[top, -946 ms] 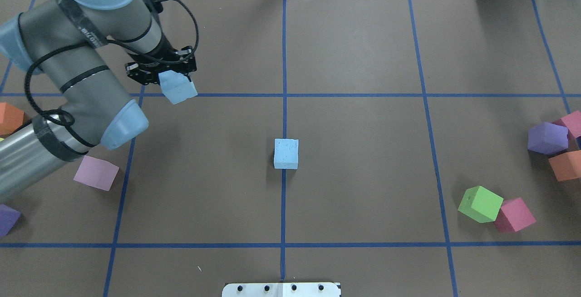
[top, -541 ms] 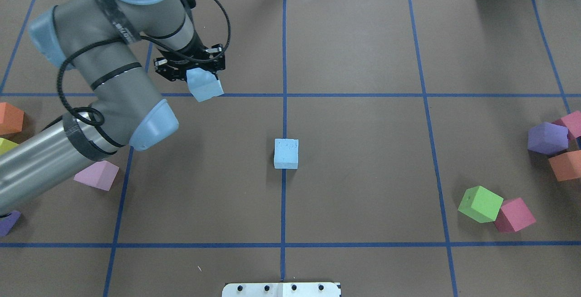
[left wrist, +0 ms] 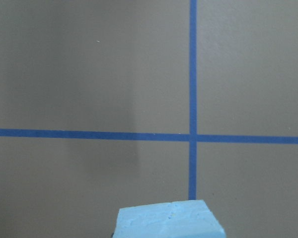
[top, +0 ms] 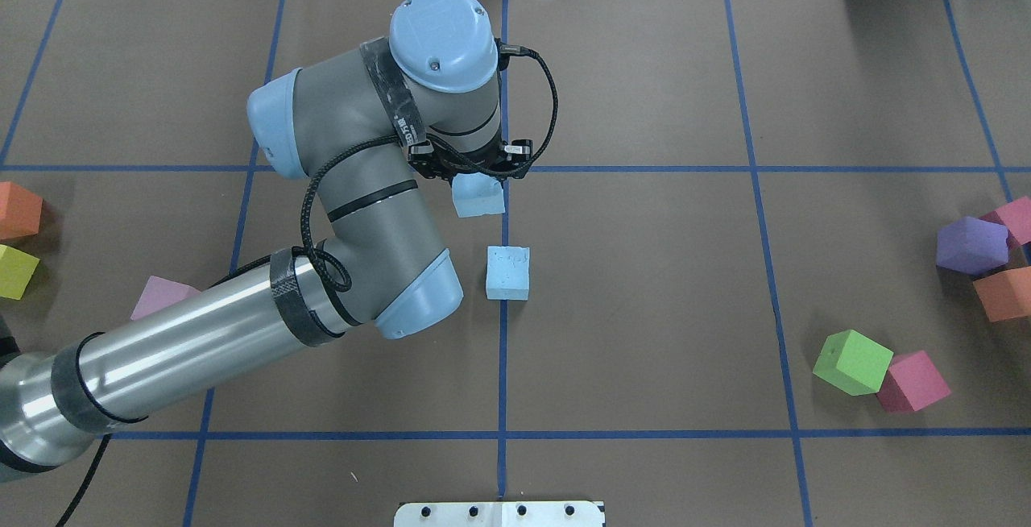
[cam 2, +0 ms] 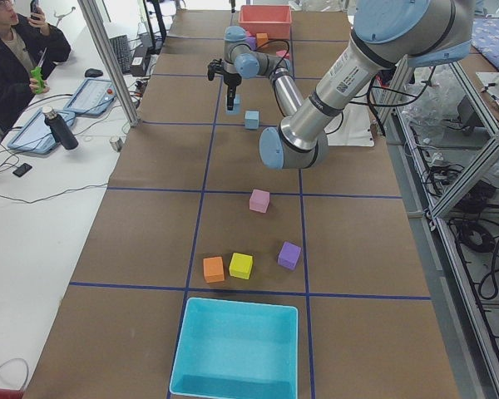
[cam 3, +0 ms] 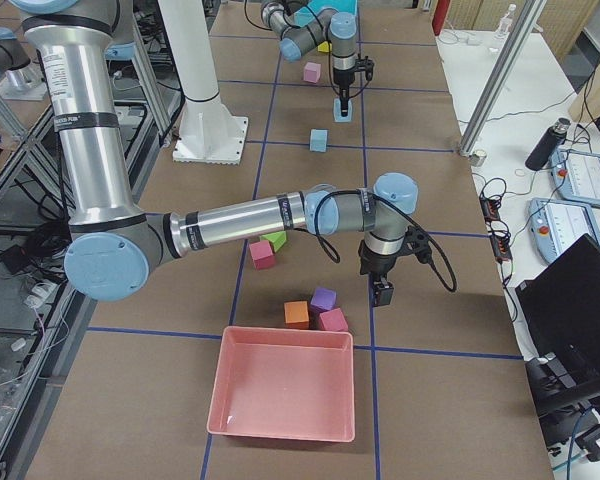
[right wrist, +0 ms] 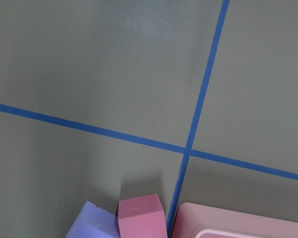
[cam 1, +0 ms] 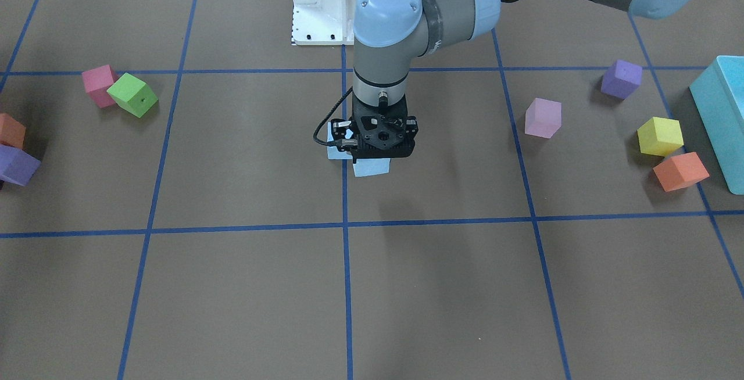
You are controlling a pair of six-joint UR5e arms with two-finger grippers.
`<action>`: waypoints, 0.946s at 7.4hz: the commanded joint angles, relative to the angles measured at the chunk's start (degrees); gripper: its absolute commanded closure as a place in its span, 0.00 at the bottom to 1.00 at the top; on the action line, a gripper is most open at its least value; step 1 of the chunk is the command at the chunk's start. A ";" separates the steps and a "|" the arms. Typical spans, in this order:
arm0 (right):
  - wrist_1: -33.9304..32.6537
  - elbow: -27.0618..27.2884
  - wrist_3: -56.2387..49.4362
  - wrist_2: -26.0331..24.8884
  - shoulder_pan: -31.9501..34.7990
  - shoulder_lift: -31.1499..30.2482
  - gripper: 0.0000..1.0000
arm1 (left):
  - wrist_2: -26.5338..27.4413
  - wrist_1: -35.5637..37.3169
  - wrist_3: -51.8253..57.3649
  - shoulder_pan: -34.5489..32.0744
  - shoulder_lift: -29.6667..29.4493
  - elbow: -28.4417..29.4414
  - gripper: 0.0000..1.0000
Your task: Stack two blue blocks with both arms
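One pale blue block [top: 508, 272] lies on the table's centre line. My left gripper [top: 475, 177] is shut on the other blue block [top: 478, 196] and holds it in the air just beyond and slightly left of the lying one. In the front-facing view the held block [cam 1: 371, 167] hangs below the left gripper [cam 1: 381, 149], and the lying block [cam 1: 334, 151] peeks out behind it. The left wrist view shows the held block's top [left wrist: 169, 221]. My right gripper [cam 3: 383, 292] shows only in the exterior right view, hanging over bare table, and I cannot tell its state.
Green [top: 852, 362], red-pink [top: 914, 382], purple [top: 972, 245] and orange [top: 1003, 293] cubes lie at the right. Orange [top: 18, 210], yellow [top: 16, 271] and lilac [top: 161, 295] cubes lie at the left. A turquoise bin [cam 2: 237, 349] and a pink bin [cam 3: 283, 395] stand at the table's ends.
My left arm has swung to the right with the blue block, from the table's left part to the centre line, close to the lying blue block. The lying block has not moved.
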 commanded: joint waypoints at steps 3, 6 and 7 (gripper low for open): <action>0.09 0.09 -0.09 0.34 0.00 -0.35 0.00 | 0.20 0.24 0.00 4.59 0.27 -0.37 1.00; 0.00 0.09 0.00 0.34 0.00 -0.35 0.00 | 0.29 0.07 0.09 5.39 0.62 -0.37 1.00; 0.00 0.09 0.00 0.34 0.00 -0.44 0.00 | 0.38 0.07 0.09 5.91 0.62 -0.37 0.95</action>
